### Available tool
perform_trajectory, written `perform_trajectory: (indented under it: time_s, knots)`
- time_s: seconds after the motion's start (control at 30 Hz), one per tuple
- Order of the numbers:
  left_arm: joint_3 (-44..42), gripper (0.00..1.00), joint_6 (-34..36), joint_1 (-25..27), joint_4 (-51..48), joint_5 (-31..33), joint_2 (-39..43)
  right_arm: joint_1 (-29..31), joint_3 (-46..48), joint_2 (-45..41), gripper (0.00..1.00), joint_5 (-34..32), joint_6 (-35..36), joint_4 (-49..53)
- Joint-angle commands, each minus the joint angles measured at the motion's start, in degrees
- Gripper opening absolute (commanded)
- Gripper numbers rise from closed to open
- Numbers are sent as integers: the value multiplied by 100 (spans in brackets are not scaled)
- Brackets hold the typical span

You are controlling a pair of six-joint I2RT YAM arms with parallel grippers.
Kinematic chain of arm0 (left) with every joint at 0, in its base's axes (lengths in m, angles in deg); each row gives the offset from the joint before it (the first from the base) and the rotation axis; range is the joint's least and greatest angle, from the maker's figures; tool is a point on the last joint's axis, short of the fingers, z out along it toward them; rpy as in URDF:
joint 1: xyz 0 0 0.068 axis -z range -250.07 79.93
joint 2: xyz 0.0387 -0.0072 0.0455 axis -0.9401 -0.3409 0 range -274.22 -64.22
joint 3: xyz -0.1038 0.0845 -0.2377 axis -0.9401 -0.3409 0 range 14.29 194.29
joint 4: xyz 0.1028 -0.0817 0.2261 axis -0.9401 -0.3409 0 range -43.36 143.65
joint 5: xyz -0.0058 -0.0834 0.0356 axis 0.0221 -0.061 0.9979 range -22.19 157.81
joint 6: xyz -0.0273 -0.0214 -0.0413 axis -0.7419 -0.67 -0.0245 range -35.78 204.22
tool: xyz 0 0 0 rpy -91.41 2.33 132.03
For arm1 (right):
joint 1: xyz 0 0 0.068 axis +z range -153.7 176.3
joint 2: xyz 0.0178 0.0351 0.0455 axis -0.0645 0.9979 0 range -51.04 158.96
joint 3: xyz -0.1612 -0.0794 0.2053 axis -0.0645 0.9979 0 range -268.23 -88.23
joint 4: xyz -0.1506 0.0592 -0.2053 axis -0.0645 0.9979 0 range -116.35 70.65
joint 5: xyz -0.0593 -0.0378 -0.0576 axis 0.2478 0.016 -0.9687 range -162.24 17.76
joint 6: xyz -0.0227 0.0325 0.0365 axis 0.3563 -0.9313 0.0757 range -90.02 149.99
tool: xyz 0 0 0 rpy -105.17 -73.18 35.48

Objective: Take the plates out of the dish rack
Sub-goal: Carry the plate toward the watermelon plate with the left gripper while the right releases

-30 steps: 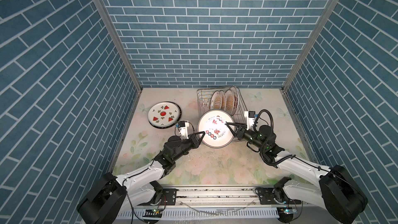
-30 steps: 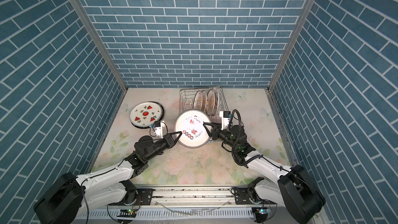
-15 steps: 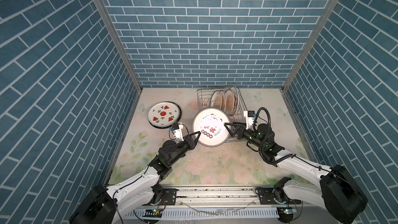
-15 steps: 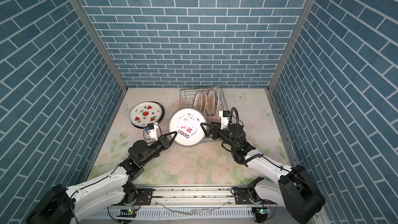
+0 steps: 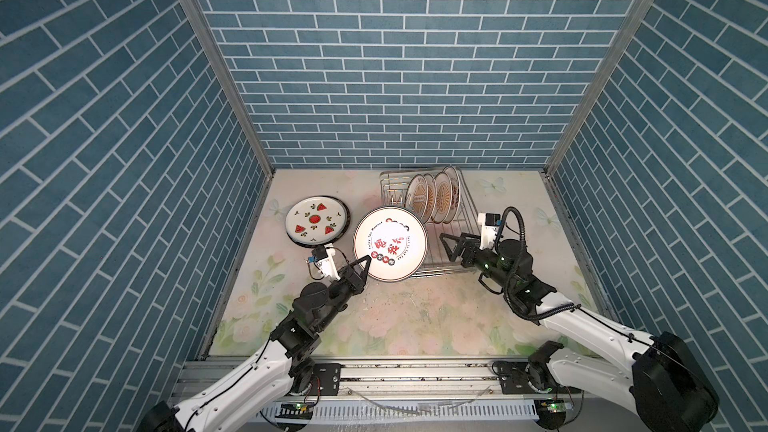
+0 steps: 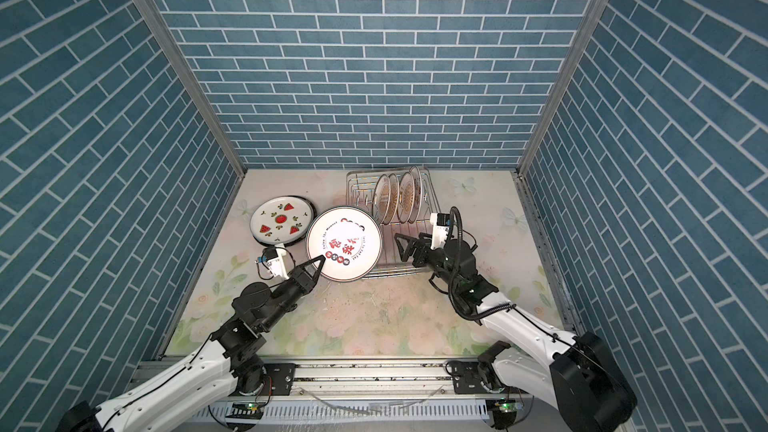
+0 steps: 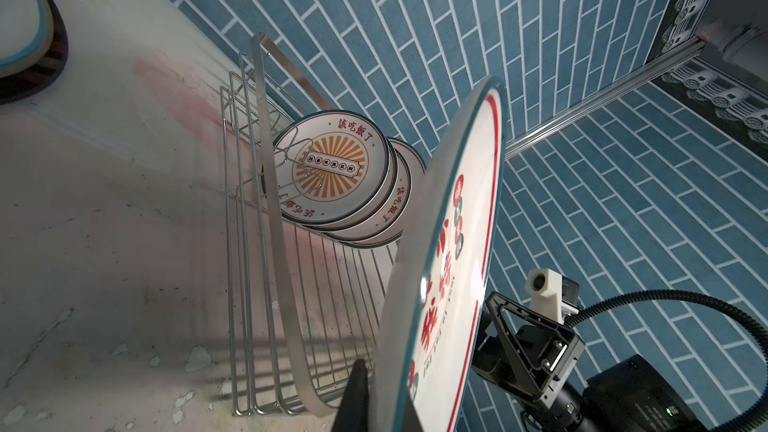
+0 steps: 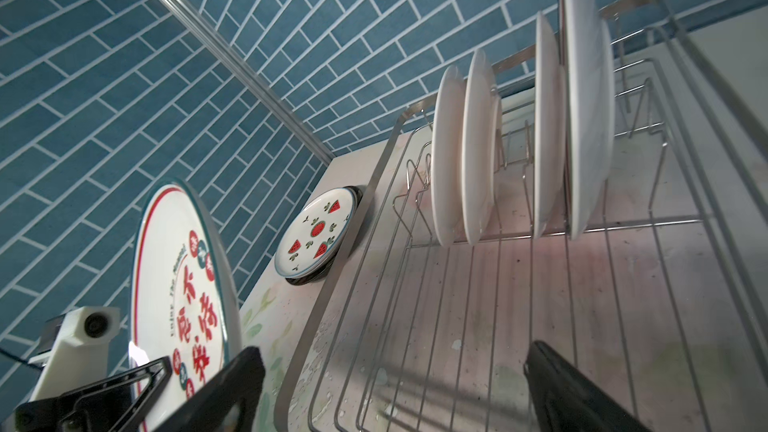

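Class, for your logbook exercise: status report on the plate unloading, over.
Left hand shut on lettered plate, tilted. Right hand open, empty. Four plates upright in dish rack. Nothing in the way.

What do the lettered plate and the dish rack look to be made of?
The lettered plate looks like glazed ceramic: glossy white face with a glare spot, printed red characters, thick teal-edged rim. The dish rack looks like polished metal, probably steel: thin silvery wires and a flat shiny band.

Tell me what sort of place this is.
Probably a mock kitchen set up as a robot test cell: blue tile-patterned walls box in a floral tabletop, a wire dish rack holds upright plates, and two robot arms stand on a rail.
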Motion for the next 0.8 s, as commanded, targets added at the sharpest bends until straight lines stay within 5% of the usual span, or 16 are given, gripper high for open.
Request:
perform_trajectory:
  time_s: [0.0,0.1,0.23,0.4,0.77]
  knots:
    - [-18,0,10,19,-328,428,276,126,-319,-162,99,-825,400,501]
    - [-210,0,-193,26,-192,692,322,234,-399,-34,99,-548,644,370]
    - [-381,0,-572,33,159,866,24,580,-604,402,99,669,978,-241]
    - [-353,0,-521,26,122,873,115,1406,-1343,995,99,-185,1793,530]
    - [-438,0,-673,8,-1425,1498,1403,1651,-1822,1818,99,0,1989,384]
